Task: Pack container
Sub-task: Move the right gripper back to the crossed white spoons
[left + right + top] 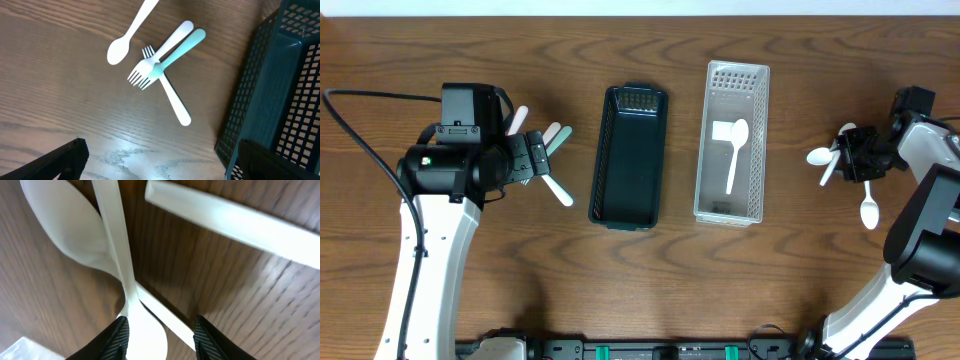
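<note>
A dark basket (628, 155) and a clear slotted basket (732, 140) stand mid-table; a white spoon (735, 150) lies in the clear one. My left gripper (535, 155) is open and empty above the wood (160, 167), short of a pile of a white spoon (127, 37), a white fork (160, 52), a teal fork (177, 50) and another white fork (175, 102). My right gripper (852, 155) is open low over crossed white spoons (818, 157), its fingers (161, 340) straddling a spoon bowl (145, 335) and a handle (112, 230).
The dark basket's wall (260, 85) is close to the right of my left gripper. Another white spoon (869, 210) lies near the right edge, and one more handle (235, 222) crosses beyond my right fingers. The table's far edge runs along the top.
</note>
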Robot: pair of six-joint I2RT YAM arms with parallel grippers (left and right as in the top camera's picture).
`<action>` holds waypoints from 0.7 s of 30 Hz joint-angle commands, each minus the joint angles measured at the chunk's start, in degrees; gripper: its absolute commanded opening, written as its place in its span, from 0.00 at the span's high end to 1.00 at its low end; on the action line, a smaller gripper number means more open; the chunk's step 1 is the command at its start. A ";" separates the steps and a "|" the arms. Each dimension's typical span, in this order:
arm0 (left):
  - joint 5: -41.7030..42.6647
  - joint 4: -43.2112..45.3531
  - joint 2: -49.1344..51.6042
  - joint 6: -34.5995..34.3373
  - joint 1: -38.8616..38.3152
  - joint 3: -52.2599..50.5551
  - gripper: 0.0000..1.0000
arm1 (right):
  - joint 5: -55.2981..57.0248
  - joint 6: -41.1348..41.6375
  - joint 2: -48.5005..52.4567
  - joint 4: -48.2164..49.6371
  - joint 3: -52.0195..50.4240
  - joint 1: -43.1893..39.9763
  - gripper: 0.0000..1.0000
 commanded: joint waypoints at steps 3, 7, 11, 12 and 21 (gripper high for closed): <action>-0.92 -0.22 0.04 0.37 0.26 1.25 0.02 | -3.04 -1.44 -0.11 -0.22 -0.50 -0.59 0.57; -0.92 -0.22 0.04 0.37 0.26 1.25 0.02 | -1.62 -1.84 -0.66 0.42 -0.48 -0.79 0.56; -0.92 -0.22 0.04 0.37 0.26 1.25 0.02 | -0.57 -1.88 -0.66 -0.28 -0.50 -0.81 0.54; -0.92 -0.22 0.04 0.37 0.26 1.25 0.02 | -1.33 -2.23 -0.66 -0.28 -0.50 -0.81 0.53; -0.92 -0.22 0.04 0.37 0.26 1.25 0.02 | -14.95 -2.71 -1.09 2.56 -0.46 -0.81 0.55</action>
